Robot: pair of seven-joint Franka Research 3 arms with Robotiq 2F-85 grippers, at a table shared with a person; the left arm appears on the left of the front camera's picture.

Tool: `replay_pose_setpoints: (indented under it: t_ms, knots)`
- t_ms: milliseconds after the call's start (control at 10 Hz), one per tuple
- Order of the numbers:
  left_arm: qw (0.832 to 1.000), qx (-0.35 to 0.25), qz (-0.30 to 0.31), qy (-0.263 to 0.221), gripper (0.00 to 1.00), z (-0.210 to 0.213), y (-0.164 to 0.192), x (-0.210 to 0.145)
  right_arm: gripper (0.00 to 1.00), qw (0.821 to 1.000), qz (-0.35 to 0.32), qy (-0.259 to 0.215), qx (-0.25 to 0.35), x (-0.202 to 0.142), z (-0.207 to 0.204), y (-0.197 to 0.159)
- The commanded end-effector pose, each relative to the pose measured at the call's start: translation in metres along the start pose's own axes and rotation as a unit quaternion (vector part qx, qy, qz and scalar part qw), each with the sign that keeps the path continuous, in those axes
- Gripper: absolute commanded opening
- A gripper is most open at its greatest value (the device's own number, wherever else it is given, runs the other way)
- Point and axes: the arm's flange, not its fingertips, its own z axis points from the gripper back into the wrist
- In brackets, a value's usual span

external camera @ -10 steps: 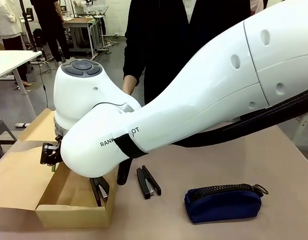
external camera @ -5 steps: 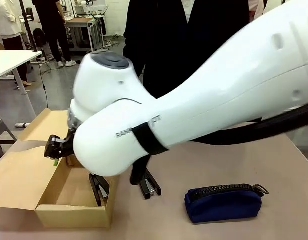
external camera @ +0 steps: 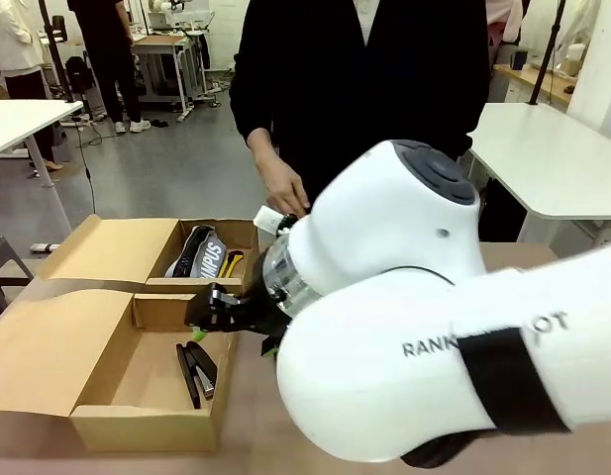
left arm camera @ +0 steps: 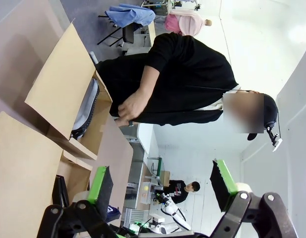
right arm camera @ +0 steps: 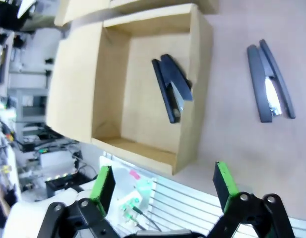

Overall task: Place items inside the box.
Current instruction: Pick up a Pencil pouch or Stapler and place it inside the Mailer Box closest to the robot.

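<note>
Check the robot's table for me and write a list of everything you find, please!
Surface: tan table, bare where it shows.
Job's things: long cardboard box open, its flap folded out to the left; one black stapler lying inside it; a second stapler on the table beside the box.
Clutter: smaller box behind, holding a dark pouch with white letters.
Grippers: left gripper open, empty; right gripper open, empty.
Cables: nothing seen on the table.
Surroundings: person in black at the far side, one hand near the smaller box; white table behind.
</note>
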Motion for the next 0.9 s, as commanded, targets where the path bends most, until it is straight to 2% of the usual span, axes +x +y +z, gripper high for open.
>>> replay_pose_setpoints:
  t_ms: [0,100,200,300,400,500,600,800]
  knots:
    - [1.0,-0.011,-0.008,-0.001,1.0,0.0,0.002,-0.002,1.0,0.999,0.022,0.029,0.005,0.018,-0.027,0.034]
    - [1.0,-0.011,-0.008,-0.001,1.0,0.0,0.002,-0.002,1.0,0.999,0.022,0.029,0.005,0.018,-0.027,0.034]
    - [1.0,-0.011,-0.008,-0.001,1.0,0.0,0.002,-0.002,1.0,1.0,0.003,0.009,0.003,0.002,-0.005,0.009]
    - [1.0,-0.011,-0.008,-0.001,1.0,0.0,0.002,-0.002,1.0,0.999,0.007,0.032,0.018,0.01,-0.009,0.006]
    - [1.0,-0.011,-0.008,-0.001,1.0,0.0,0.002,-0.002,1.0,0.997,-0.051,0.004,0.058,0.038,0.018,-0.014]
    - [1.0,-0.011,-0.008,-0.001,1.0,0.0,0.002,-0.002,1.0,0.993,-0.096,-0.002,0.075,0.056,0.049,-0.037]
    - [1.0,-0.011,-0.008,-0.001,1.0,0.0,0.002,-0.002,1.0,0.987,-0.135,0.009,0.087,0.068,0.078,-0.06]
    - [1.0,-0.011,-0.008,-0.001,1.0,0.0,0.002,-0.002,1.0,0.971,-0.186,0.075,0.127,0.078,0.131,-0.118]
